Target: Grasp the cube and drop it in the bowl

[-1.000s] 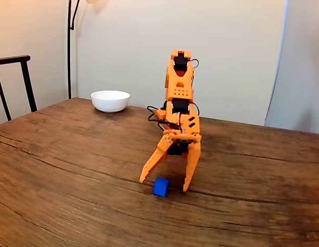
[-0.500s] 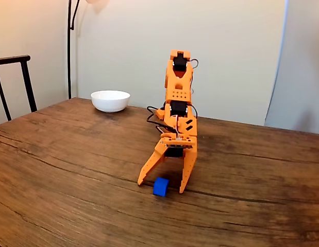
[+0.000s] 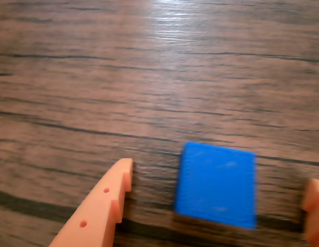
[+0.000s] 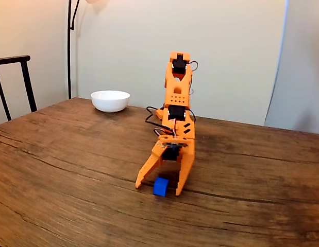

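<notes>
Wrist view: cube [image 3: 217,185] between spread tool [image 3: 221,200] fingers, untouched

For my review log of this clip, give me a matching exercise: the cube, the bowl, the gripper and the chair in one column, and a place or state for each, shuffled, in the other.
Things:
1. cube
2. bowl
3. gripper
4. chair

Places or states:
A. at the table's far left edge in the fixed view, beside the wall
B. open, fingers on either side of the cube
C. on the wood, not touched in the wrist view
D. far across the table, nothing visible inside

Pairs: 1-C, 2-D, 3-B, 4-A
</notes>
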`<action>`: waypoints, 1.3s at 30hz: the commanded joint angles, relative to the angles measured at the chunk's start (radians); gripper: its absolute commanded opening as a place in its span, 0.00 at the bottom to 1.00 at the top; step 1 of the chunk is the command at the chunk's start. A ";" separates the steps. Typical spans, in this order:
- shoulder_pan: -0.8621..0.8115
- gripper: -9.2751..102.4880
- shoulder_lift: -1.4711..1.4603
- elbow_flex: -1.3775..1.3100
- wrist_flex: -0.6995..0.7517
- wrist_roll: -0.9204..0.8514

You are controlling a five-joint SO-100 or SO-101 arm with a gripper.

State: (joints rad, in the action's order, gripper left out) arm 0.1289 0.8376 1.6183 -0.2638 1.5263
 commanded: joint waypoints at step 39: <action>0.020 0.14 -0.012 0.038 0.008 -0.046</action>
State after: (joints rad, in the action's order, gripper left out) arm 0.1335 0.8330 1.6368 -0.2654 1.4864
